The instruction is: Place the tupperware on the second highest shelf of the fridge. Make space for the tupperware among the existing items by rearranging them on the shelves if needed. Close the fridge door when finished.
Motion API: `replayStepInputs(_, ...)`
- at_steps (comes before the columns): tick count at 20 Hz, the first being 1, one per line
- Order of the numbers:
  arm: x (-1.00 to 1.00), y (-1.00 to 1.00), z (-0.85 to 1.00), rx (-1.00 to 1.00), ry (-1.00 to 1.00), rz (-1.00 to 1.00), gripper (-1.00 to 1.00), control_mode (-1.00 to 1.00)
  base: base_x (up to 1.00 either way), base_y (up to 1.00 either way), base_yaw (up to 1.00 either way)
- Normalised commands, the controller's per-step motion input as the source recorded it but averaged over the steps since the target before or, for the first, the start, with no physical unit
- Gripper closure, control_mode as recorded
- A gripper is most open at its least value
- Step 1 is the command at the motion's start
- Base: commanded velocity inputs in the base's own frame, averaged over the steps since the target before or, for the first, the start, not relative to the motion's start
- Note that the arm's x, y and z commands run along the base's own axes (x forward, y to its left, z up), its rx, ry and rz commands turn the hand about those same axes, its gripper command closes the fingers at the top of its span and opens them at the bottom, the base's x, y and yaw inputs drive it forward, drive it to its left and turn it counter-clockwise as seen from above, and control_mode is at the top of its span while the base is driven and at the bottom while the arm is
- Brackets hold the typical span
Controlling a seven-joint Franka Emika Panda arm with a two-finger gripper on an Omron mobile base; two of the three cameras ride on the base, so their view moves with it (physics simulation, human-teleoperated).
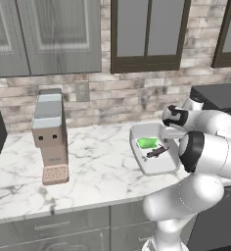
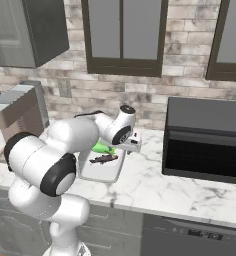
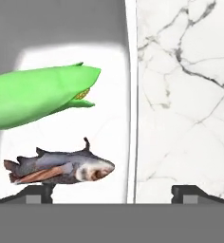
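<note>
The tupperware is a shallow white open container on the marble counter, also seen as the tupperware. Inside lie a green-husked corn cob and a small grey fish. My gripper hangs just above the container's right side, seen as the gripper from the other side. In the hand view the gripper is open and straddles the container's right wall. One fingertip is over the fish and the other over bare counter. Nothing is held. The fridge, its shelves and its door are out of view.
A tan and grey coffee machine stands on the counter to the left. A black microwave sits to the right of the container. Wall cabinets hang above the brick backsplash. Bare marble counter lies between the machine and the container.
</note>
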Motion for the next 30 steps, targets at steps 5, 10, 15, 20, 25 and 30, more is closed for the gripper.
replayStepInputs(5,0.22,0.00,-0.49,0.00,0.00,0.00,-1.00,-1.00,0.00,0.00,0.00)
replayStepInputs(10,0.19,0.00,-0.48,0.00,0.00,0.00,-1.00,-1.00,0.00,0.00,0.00)
replayStepInputs(15,0.06,0.06,-0.42,0.00,0.00,0.00,1.00,-1.00,0.00,0.00,0.00)
replayStepInputs(20,-0.24,0.35,-0.22,0.00,0.00,0.00,1.00,-1.00,0.00,0.00,0.00)
replayStepInputs(25,-0.28,0.26,-0.04,0.00,0.00,0.00,1.00,-1.00,0.00,0.00,0.00)
replayStepInputs(30,-0.07,0.04,0.02,0.00,0.00,0.00,1.00,-1.00,0.00,0.00,0.00)
